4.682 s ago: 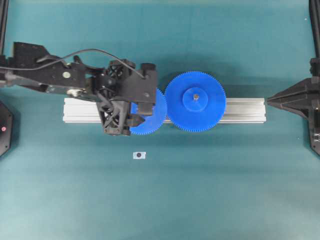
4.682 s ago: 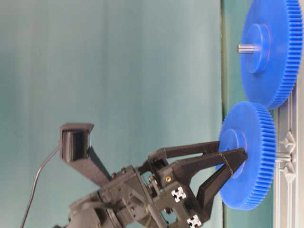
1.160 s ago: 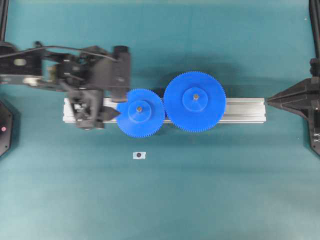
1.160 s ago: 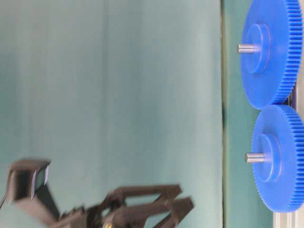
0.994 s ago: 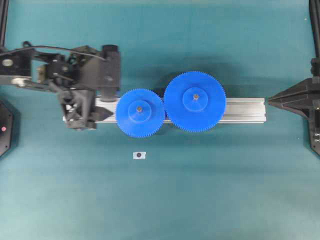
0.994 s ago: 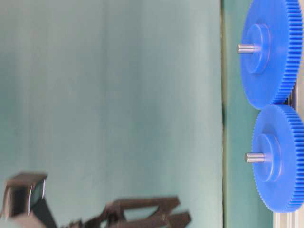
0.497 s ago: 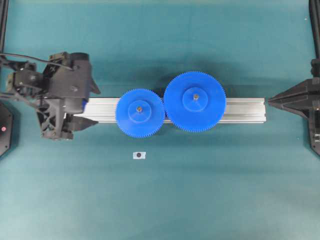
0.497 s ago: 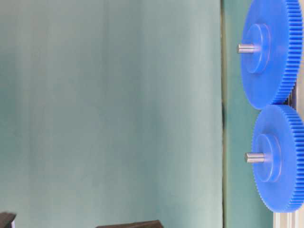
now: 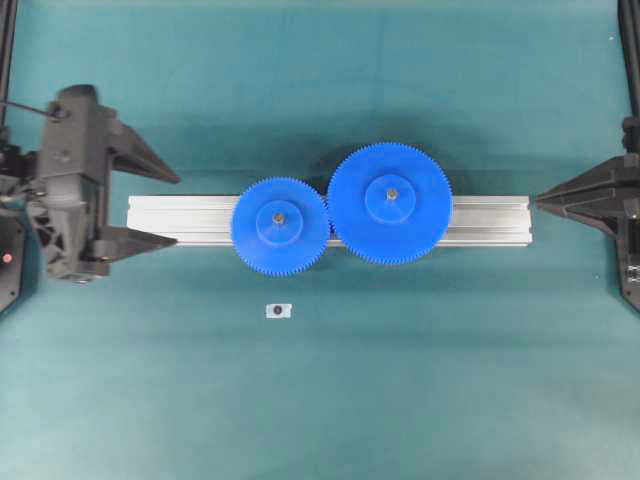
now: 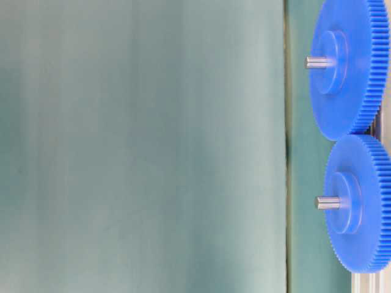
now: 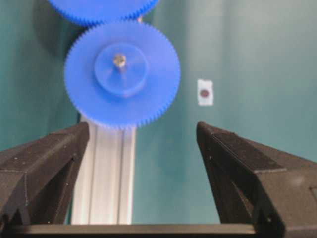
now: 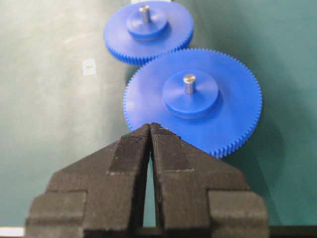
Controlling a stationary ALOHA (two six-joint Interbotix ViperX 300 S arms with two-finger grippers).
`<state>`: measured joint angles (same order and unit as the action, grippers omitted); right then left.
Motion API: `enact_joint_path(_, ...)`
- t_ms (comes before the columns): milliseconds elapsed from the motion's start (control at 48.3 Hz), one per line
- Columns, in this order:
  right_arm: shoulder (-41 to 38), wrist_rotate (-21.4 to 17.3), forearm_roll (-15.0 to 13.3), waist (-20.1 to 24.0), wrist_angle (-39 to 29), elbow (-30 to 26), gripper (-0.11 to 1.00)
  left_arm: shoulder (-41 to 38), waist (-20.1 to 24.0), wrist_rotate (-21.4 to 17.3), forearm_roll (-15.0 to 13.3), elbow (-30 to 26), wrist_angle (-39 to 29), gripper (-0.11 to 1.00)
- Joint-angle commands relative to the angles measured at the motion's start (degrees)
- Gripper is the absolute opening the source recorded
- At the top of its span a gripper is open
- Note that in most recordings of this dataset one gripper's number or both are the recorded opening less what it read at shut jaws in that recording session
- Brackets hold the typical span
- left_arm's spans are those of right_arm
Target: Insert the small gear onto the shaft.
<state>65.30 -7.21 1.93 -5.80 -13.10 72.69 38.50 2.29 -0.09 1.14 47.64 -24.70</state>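
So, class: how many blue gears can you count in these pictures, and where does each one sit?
2. The small gear sits on its shaft over the aluminium rail; the larger gear sits beside it on the right, their teeth meeting. None seems hidden.

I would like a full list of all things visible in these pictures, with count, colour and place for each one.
small gear: 1, blue, on the rail left of the middle, seated on its pin, teeth meeting the large gear.
shaft: 1, grey metal, sticking out through the small gear's hub.
large gear: 1, blue, on the rail beside the small gear, on the side of the right gripper.
large gear's pin: 1, grey metal, through its hub.
rail: 1, silver aluminium, lying across the table middle.
small tag: 1, white with dark dot, on the table in front of the small gear.
table: 1, teal surface.
left gripper: 1, black, open, beyond the rail's left end.
right gripper: 1, black, shut, beyond the rail's right end.
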Motion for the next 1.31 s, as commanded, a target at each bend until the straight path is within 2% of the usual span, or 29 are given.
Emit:
enact_joint_path(0,-0.18,-0.44,-0.09,-0.35,0.53,-0.53,0.1,1.41,-0.26,0.0,0.09,0.53,0.53,0.86)
enact_joint_path(539,4.04,-0.44,-0.18,-0.79,0.79,2.9,0.1,2.9,-0.7,0.0,0.09,2.64,0.44,0.86)
enact_joint_path(1284,4.04,-0.44,-0.35,-1.49,0.79,2.81,0.1,3.6,-0.7,0.0,0.09,3.16,0.44,0.86)
